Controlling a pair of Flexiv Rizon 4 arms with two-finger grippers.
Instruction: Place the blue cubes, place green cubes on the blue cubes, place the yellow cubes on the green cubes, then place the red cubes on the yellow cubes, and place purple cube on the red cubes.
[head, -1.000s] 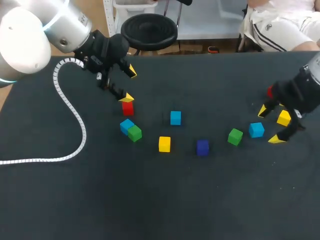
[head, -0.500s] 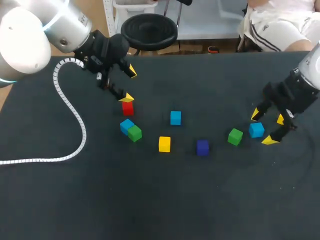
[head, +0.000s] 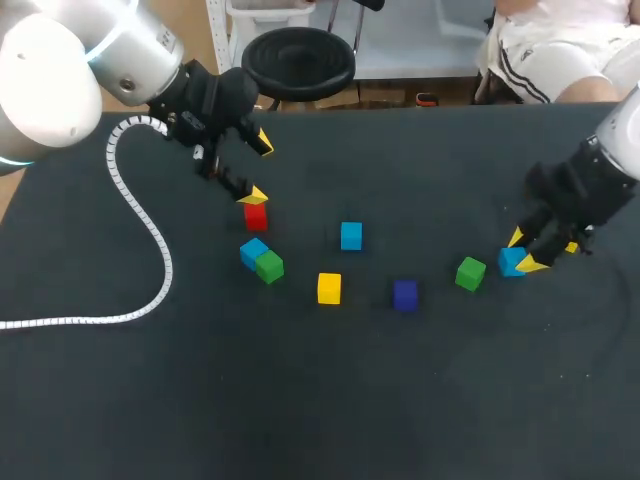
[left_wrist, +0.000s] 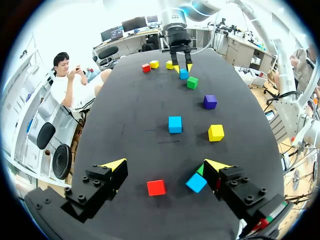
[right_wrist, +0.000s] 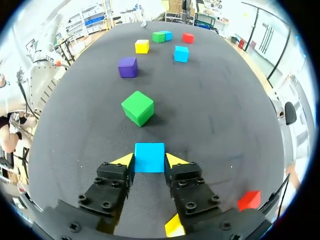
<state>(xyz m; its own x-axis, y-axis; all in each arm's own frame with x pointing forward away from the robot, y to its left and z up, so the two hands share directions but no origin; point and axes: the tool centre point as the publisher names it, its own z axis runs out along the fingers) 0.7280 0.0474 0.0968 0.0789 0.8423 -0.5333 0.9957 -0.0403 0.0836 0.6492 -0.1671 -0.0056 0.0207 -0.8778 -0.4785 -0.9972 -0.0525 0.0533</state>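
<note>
My right gripper (head: 520, 252) (right_wrist: 149, 162) is low on the table at the right, its yellow tips pressed against both sides of a blue cube (head: 510, 263) (right_wrist: 149, 155). A green cube (head: 470, 273) (right_wrist: 137, 107) sits just ahead of it. A yellow cube (right_wrist: 174, 226) and a red cube (right_wrist: 249, 200) lie under and beside that wrist. My left gripper (head: 258, 168) (left_wrist: 165, 165) hangs open above a red cube (head: 255, 215) (left_wrist: 156, 187). A blue cube (head: 252, 250) touches a green cube (head: 269, 266) beside it.
Across the middle of the black table (head: 320, 400) lie a yellow cube (head: 329, 288), a purple cube (head: 405, 294) and another blue cube (head: 351, 236). A white coiled cable (head: 150, 250) trails over the left side.
My right gripper moved left from over the yellow cube to the blue cube, came down and closed its fingers on it. The left arm stayed still.
</note>
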